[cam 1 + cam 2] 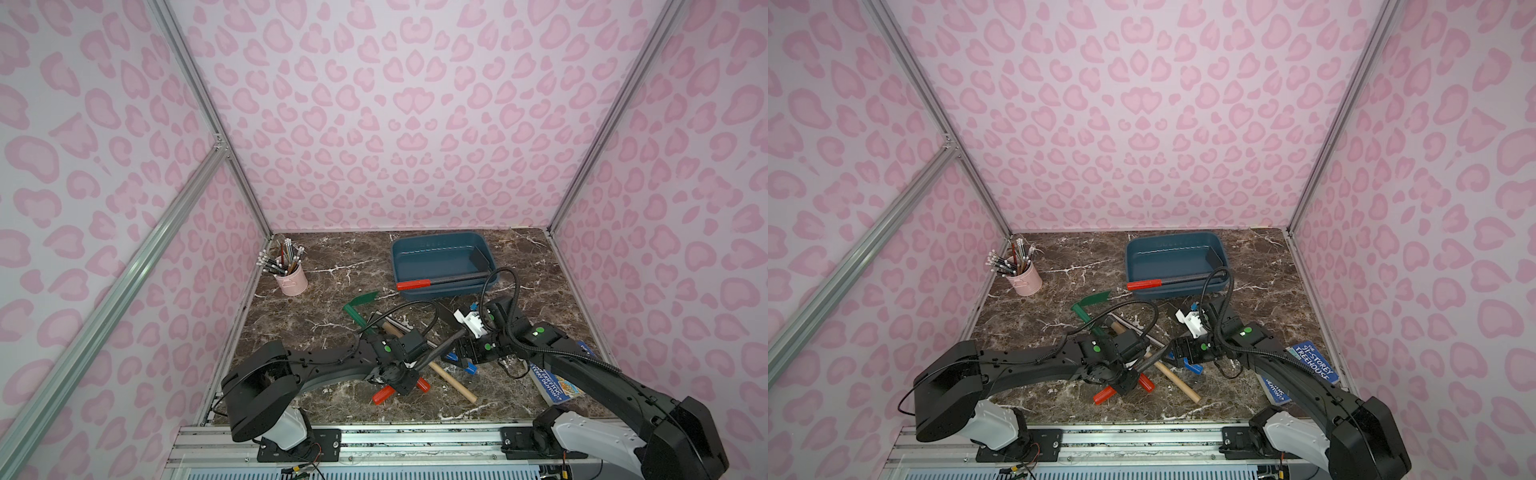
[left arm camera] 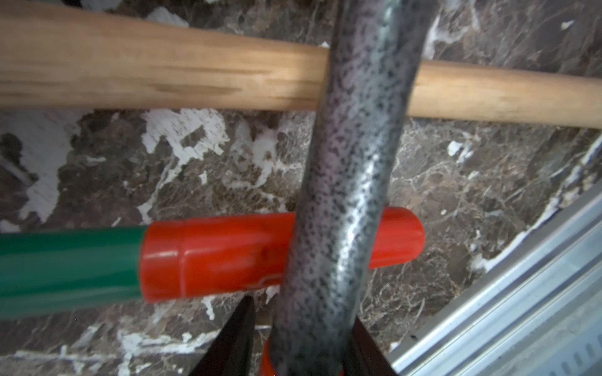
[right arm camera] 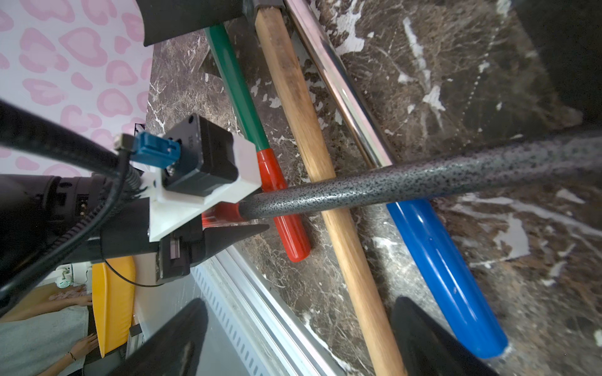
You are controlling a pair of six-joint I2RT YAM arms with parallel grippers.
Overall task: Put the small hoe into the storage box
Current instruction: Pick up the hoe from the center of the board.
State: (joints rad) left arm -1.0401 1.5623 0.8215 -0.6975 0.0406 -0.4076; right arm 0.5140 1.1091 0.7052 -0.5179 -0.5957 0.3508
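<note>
The small hoe has a grey speckled shaft (image 2: 345, 182) and a red grip (image 1: 383, 395). Its dark head (image 1: 446, 318) points toward the storage box. My left gripper (image 2: 303, 312) is shut on the shaft just above the red grip, near the table's front in both top views (image 1: 405, 380) (image 1: 1121, 382). The shaft crosses over a wooden handle (image 2: 195, 65). The teal storage box (image 1: 415, 249) stands at the back right. My right gripper (image 3: 301, 341) is open beside the hoe (image 1: 459, 355), its fingers either side of the wooden handle and not touching it.
Another red-gripped, grey-shafted tool (image 1: 413, 284) lies in the box, its grip over the rim. A green tool (image 1: 355, 311), a wooden-handled tool with a flat dark blade and a chrome bar with a blue handle (image 3: 439, 267) lie under the hoe. Pink pencil cup (image 1: 292, 280) back left; book (image 1: 555, 384) front right.
</note>
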